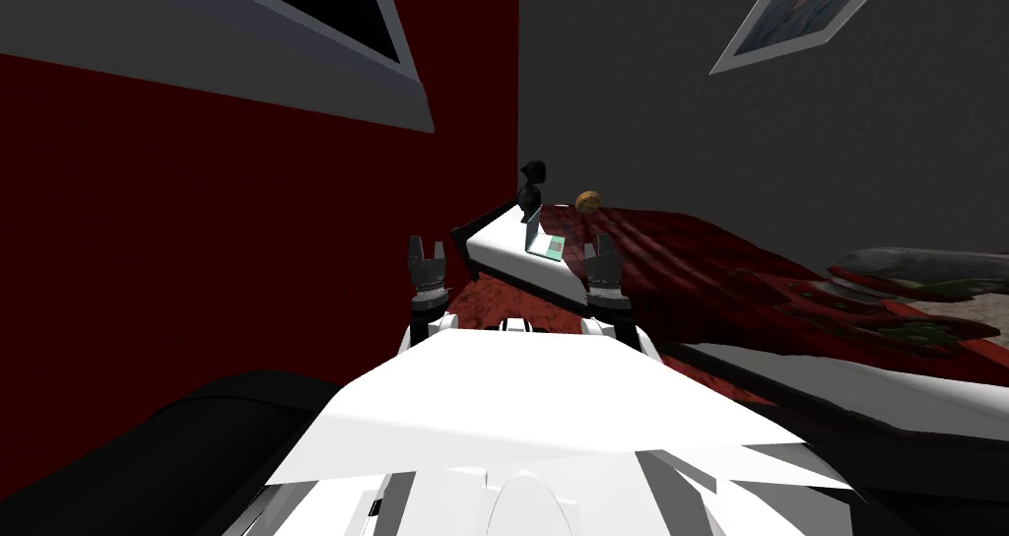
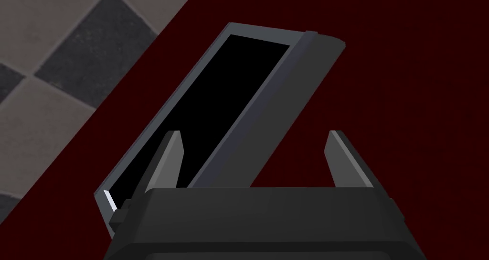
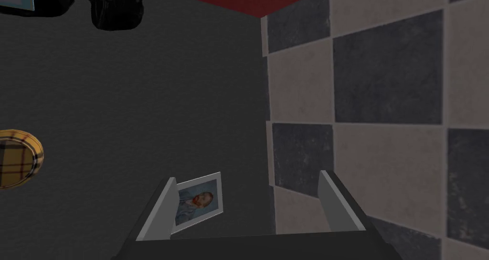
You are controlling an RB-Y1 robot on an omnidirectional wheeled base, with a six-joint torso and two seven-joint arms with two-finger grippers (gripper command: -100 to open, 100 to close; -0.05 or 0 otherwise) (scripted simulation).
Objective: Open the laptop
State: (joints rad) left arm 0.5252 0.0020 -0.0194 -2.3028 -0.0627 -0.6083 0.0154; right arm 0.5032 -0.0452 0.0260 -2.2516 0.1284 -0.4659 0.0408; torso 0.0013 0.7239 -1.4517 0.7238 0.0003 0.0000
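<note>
- Our left gripper (image 1: 427, 245) and right gripper (image 1: 601, 243) hover just short of the bed (image 1: 887, 387), fingers spread wide, holding nothing.
- The laptop (image 1: 545, 237) sits on the bed's far corner, lid apparently raised.

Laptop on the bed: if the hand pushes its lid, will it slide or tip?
Laptop looks thin, so it is probably light; a push likely slides it rather than turning the lid. It sits near the bed's edge, so it could slip off.
</note>
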